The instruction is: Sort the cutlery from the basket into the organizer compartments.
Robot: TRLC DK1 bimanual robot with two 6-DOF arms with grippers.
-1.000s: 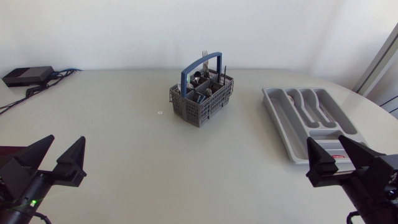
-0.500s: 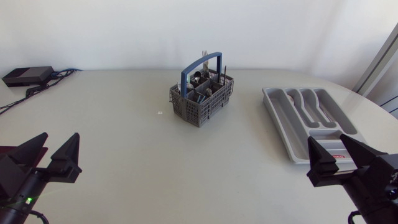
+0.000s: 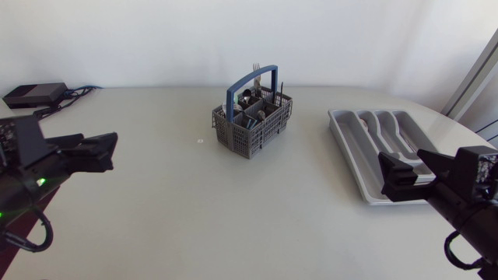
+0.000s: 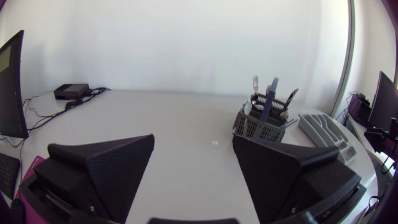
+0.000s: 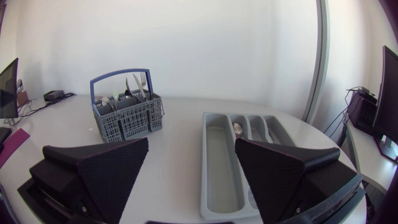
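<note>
Left gripper (image 3: 107, 150): your left arm is rising and swinging forward over the counter. The fingers are standing wide apart and gripping nothing.
Right gripper (image 3: 401, 167): your right arm is moving too, above the counter near the organizer. Its fingers are likewise spread and holding nothing.
Organizer (image 3: 348, 155): it is lying flat just ahead of the right gripper.
Basket (image 3: 253, 124): it is standing upright mid-counter, well ahead of both grippers.
Cutlery (image 3: 254, 71): the pieces are standing inside the basket, tips poking above its rim.
</note>
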